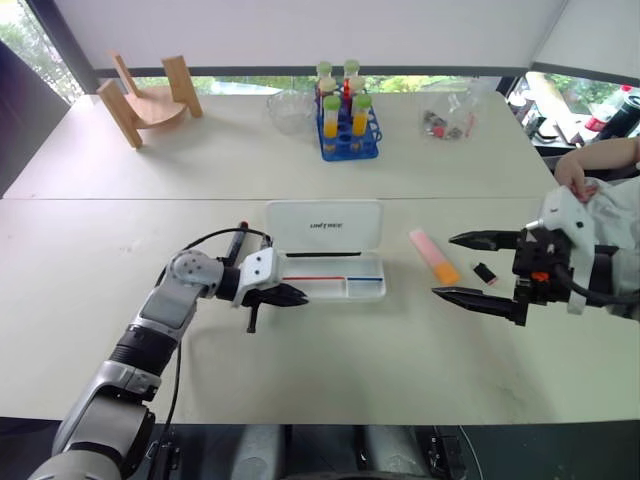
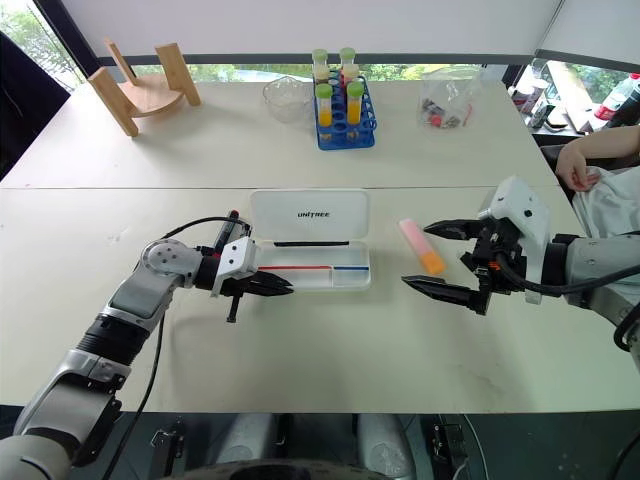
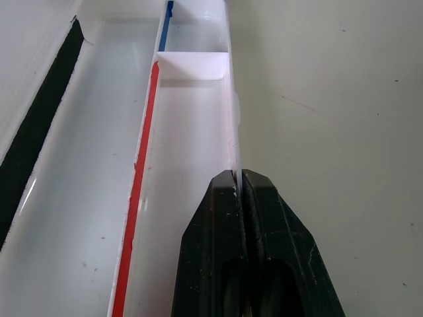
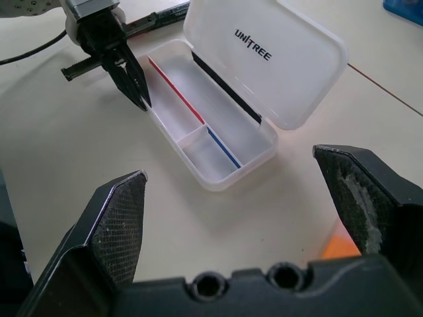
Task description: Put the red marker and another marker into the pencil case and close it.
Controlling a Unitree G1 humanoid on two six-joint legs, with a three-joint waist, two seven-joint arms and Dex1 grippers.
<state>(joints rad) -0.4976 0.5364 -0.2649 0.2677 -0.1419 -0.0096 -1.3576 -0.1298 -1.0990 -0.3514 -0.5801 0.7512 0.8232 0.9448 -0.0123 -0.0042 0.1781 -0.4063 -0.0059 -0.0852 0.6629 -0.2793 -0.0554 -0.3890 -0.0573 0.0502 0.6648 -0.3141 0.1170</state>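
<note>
Case lies open and empty mid-table, left gripper pinched shut on its front wall, apparently steadying it, while right gripper gapes empty beside the highlighter.

Pale table beside bright windows
</note>
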